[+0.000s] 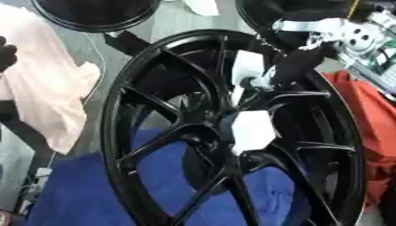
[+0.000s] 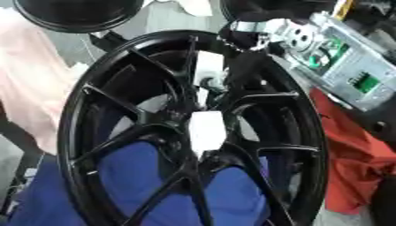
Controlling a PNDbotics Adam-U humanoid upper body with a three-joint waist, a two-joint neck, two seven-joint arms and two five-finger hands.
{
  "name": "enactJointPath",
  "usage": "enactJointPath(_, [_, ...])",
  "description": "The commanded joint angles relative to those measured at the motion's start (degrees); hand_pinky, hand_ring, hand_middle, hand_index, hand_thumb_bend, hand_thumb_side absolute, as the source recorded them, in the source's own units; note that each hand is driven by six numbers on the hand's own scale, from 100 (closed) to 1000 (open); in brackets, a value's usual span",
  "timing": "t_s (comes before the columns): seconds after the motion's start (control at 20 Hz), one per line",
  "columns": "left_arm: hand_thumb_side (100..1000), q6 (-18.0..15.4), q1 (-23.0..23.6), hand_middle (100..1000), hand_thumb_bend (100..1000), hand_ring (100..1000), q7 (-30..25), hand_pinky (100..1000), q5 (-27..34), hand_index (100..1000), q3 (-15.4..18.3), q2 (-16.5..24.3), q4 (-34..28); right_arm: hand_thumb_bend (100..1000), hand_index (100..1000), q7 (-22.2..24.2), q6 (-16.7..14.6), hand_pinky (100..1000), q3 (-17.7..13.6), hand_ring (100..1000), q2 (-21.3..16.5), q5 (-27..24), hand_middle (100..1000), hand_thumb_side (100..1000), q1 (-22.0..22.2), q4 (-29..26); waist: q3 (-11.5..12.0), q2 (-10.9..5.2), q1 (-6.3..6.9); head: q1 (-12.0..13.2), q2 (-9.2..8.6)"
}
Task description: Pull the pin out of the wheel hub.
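Note:
A black spoked wheel hub (image 1: 147, 110) stands tilted across both views, with a white hexagonal cap (image 1: 252, 131) at its centre. Just above the cap, a white pin (image 2: 209, 66) sticks out between the spokes, with a silvery finger of my right hand at its base. My right arm comes in from the upper right. Its black right hand (image 1: 292, 66) lies against the pin's right side with its fingers curled onto it. A dark rounded shape (image 1: 5, 53) at the left edge may be my left hand; its fingers show.
Blue cloth (image 1: 85, 194) lies under the hub, pink cloth (image 1: 46, 88) to the left and red cloth (image 2: 352, 163) to the right. A second black rim (image 1: 93, 15) sits at the top left. The silver box with green boards (image 2: 348, 66) at the upper right is part of my right arm.

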Motion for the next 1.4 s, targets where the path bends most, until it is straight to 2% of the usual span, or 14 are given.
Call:
enactJointPath(0.05, [783, 0.3, -0.3, 659, 161, 730, 0.0, 846, -0.2, 761, 0.1, 0.5, -0.9, 276, 533, -0.7, 0.2, 544, -1.4, 511, -2.2, -0.8, 392, 134, -0.6, -1.5, 0.0, -1.08, 0.35, 0.3, -0.67])
enactJointPath(0.9, [779, 0.3, 0.0, 660, 163, 730, 0.2, 847, 0.0, 759, 0.4, 0.3, -0.9, 271, 499, -1.5, 0.4, 538, -2.1, 497, -2.4, -1.4, 359, 109, -1.6, -4.0, -0.3, -2.16, 0.39, 0.5, -0.54])
enactJointPath(1.25, [775, 0.3, 0.0, 661, 165, 730, 0.1, 847, 0.1, 756, 0.4, 0.2, -0.9, 258, 489, -1.2, -0.5, 532, -3.9, 487, -2.5, -1.2, 349, 100, -2.3, -3.6, -0.6, -2.78, 0.43, 0.5, -0.63])
enactJointPath(1.3, [784, 0.3, 0.0, 661, 174, 730, 0.1, 847, 0.1, 755, 0.4, 0.2, -0.9, 210, 489, -1.1, -0.6, 531, -4.3, 487, -2.5, -1.2, 348, 150, -2.4, -3.5, -0.7, -2.90, 0.44, 0.5, -0.62])
enactJointPath(1.35, [773, 0.3, 0.0, 661, 164, 731, 0.1, 847, 0.1, 755, 0.5, 0.2, -0.9, 253, 488, -1.0, -0.8, 530, -4.6, 485, -2.4, -1.1, 347, 100, -2.5, -3.3, -0.7, -3.01, 0.46, 0.5, -0.60])
enactJointPath(1.4, [772, 0.3, 0.0, 661, 164, 731, 0.1, 848, 0.2, 755, 0.5, 0.2, -0.9, 247, 486, -1.0, -1.0, 527, -5.0, 483, -2.3, -1.1, 345, 100, -2.7, -3.0, -0.7, -3.15, 0.49, 0.5, -0.57])
